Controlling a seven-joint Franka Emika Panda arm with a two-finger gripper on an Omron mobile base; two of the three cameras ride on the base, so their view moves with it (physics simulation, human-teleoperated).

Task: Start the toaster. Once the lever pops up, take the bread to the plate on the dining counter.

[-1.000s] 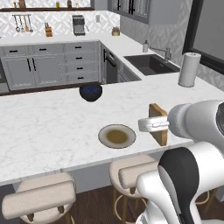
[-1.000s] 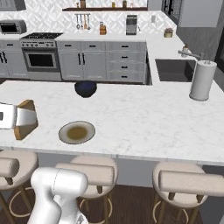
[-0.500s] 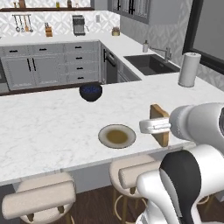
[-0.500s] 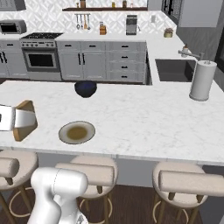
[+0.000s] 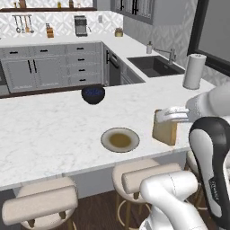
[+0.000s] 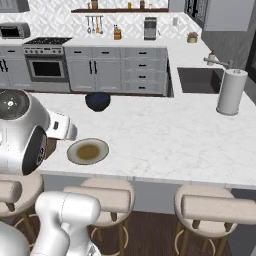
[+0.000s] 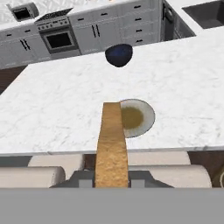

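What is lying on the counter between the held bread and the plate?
Nothing: in the left base view, only bare marble of the dining counter separates the bread in the end effector from the plate.

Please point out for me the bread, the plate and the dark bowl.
bread (image 5: 164, 131): left base view, on its flat tan face.
plate (image 5: 108, 134): left base view, on its grey-beige rim.
dark bowl (image 5: 93, 95): left base view, on its outer side.

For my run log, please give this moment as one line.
end effector: shut on bread | bread: beside plate, not on it | step: place pending
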